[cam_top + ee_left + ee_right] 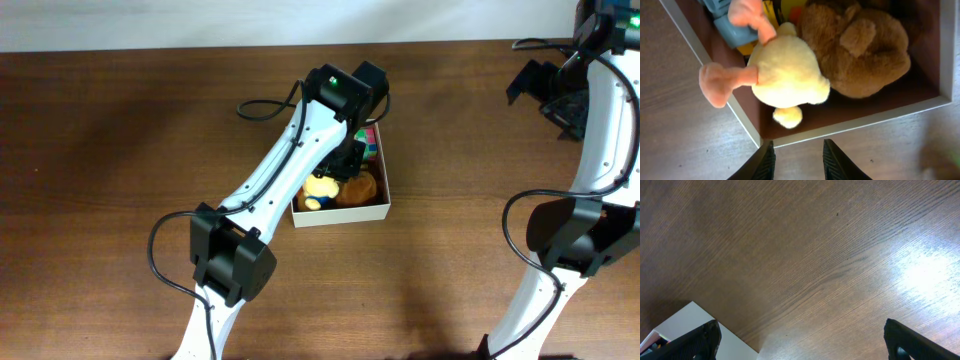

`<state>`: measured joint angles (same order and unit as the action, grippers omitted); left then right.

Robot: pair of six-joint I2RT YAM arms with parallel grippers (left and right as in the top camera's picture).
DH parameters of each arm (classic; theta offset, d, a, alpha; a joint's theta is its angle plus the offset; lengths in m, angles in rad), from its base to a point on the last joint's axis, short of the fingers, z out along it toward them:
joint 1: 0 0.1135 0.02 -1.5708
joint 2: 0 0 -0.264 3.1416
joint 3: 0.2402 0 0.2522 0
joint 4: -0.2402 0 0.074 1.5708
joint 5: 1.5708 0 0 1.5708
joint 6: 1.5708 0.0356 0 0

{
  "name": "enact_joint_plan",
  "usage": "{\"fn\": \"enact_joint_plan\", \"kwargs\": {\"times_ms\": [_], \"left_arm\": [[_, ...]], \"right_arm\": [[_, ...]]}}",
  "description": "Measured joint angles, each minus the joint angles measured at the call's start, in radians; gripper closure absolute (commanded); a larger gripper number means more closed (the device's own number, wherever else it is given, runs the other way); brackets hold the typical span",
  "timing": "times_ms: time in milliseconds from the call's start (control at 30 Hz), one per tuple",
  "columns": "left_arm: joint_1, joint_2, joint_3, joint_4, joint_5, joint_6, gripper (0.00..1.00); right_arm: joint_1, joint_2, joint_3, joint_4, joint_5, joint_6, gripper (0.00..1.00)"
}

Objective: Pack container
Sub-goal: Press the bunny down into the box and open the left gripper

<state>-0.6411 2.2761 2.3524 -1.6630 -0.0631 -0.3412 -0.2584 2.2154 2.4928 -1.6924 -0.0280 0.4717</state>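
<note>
So the brown wooden worktop (100, 150) takes up basically everything. The left arm (270, 180) reaches out from the near edge to about the middle, and the right arm (610, 130) is way off by the right edge, up near the far corner.

The container (345, 216) sits roughly mid-worktop, right under the left arm's wrist, cream walls with a reddish-brown inside. In it there's a brown plush (865, 50) tucked into one corner. A yellow plush (787, 70) is pressed up against it, and one of its pink feet (715, 85) pokes out over the wall. There's also a multicoloured cube (371, 145) at the far side.

The left fingers (765, 162) are partly spread with nothing between them, hanging over the inside of the container. The right fingers (700, 342) are spread wide over bare wood, gripping nothing.
</note>
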Motion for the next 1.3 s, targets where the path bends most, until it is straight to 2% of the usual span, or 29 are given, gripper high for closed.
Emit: {"fn": "enact_joint_plan", "kwargs": {"times_ms": [100, 167, 300, 567, 900, 1067, 1300], "left_arm": [[-0.002, 0.0, 0.0, -0.021, 0.0, -0.001, 0.84], [-0.003, 0.0, 0.0, -0.021, 0.0, -0.002, 0.98], [-0.006, 0.0, -0.017, 0.007, 0.0, -0.004, 0.98], [-0.007, 0.0, -0.187, 0.154, -0.016, -0.004, 0.98], [0.006, 0.0, -0.204, 0.205, -0.065, -0.004, 0.98], [0.018, 0.0, -0.249, 0.285, -0.077, -0.004, 0.98], [0.019, -0.003, -0.412, 0.453, -0.078, -0.004, 0.98]], "right_arm": [[0.0, 0.0, 0.0, 0.0, 0.0, 0.0, 0.01], [0.0, 0.0, 0.0, 0.0, 0.0, 0.0, 0.01], [0.0, 0.0, 0.0, 0.0, 0.0, 0.0, 0.01], [0.0, 0.0, 0.0, 0.0, 0.0, 0.0, 0.01], [0.0, 0.0, 0.0, 0.0, 0.0, 0.0, 0.01], [0.0, 0.0, 0.0, 0.0, 0.0, 0.0, 0.01], [0.0, 0.0, 0.0, 0.0, 0.0, 0.001, 0.01]]}}
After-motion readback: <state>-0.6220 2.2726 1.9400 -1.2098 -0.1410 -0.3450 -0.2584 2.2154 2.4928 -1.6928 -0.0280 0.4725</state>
